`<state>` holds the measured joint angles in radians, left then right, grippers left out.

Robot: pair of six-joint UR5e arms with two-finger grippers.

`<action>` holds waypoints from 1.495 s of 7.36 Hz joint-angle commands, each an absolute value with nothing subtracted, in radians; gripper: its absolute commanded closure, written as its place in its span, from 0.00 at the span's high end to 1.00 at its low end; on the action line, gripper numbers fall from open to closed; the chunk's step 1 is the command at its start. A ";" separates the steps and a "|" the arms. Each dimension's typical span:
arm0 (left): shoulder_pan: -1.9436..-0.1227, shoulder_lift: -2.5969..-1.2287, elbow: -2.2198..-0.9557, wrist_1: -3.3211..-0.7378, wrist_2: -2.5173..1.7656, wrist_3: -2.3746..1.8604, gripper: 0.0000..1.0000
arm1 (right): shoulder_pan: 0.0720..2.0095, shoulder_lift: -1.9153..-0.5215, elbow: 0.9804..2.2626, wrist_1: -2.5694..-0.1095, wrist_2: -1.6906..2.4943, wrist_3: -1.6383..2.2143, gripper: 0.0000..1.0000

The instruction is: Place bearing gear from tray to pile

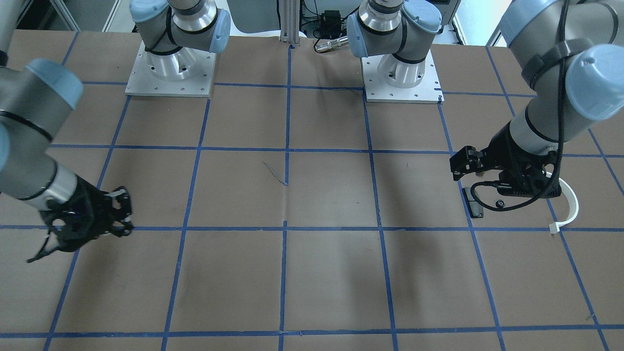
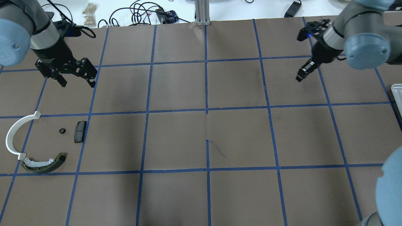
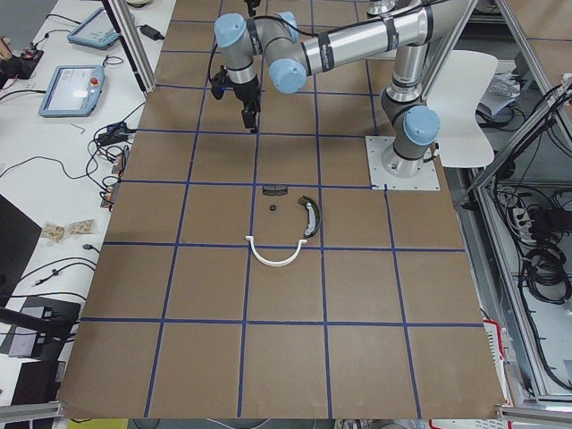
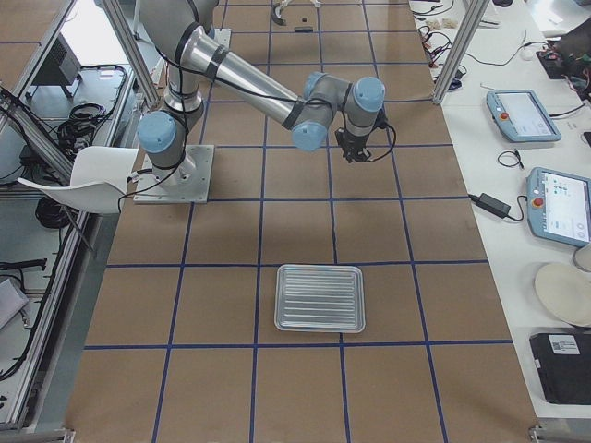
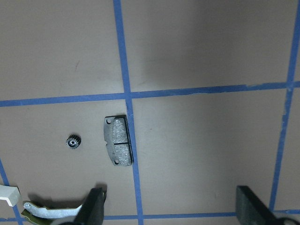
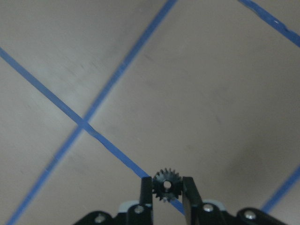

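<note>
Now pinching small bearing gear (image 6: 166,184) across toothed rim betw. nearly closed fingertips of right gripper (image 6: 166,188), in air, well apart from tray (image 4: 320,297) and pile (image 2: 79,131). Left gripper (image 2: 77,82) hanging wide open, empty. Probably handling as light, stiff, slippery on teeth.

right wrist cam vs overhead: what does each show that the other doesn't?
Right wrist only: a bearing gear pinched between the right gripper's fingers.

Overhead only:
- the pile, made up of a white half-ring strip, brake shoe, black pad and a second small gear
- the open left gripper
- a sliver of the tray at the right edge

Both: the right gripper and the brown table with its blue tape grid.
</note>
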<state>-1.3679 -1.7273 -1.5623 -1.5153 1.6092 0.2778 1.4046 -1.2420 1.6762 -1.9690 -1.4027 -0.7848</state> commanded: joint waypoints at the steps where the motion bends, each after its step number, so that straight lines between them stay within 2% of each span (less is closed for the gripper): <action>1: -1.471 -1.663 -1.449 -1.642 1.580 0.202 1.00 | 1.650 -1.229 1.677 -2.060 -1.402 -0.425 0.00; 2: -1.517 -1.657 -1.409 -1.678 1.580 0.148 1.00 | 1.719 -1.214 1.677 -2.083 -1.402 -0.337 0.00; 4: -1.549 -1.649 -1.414 -1.683 1.580 0.141 1.00 | 1.859 -1.168 1.677 -2.153 -1.404 -0.208 0.00; 7: -1.549 -1.638 -1.410 -1.687 1.582 0.143 1.00 | 1.927 -1.123 1.696 -2.175 -1.401 -0.177 0.00; 9: -1.549 -1.637 -1.411 -1.687 1.592 0.143 1.00 | 1.945 -1.124 1.822 -2.299 -1.356 -0.111 0.00; 10: -1.549 -1.637 -1.413 -1.686 1.592 0.143 1.00 | 1.960 -1.126 1.844 -2.388 -1.324 -0.060 0.00; 11: -1.549 -1.637 -1.413 -1.686 1.594 0.143 1.00 | 1.983 -1.126 1.844 -2.402 -1.324 -0.037 0.07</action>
<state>-1.5493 -1.6369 -1.4122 -1.6863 1.5918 0.1427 1.9581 -1.1253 1.8260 -2.3496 -1.3401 -0.0791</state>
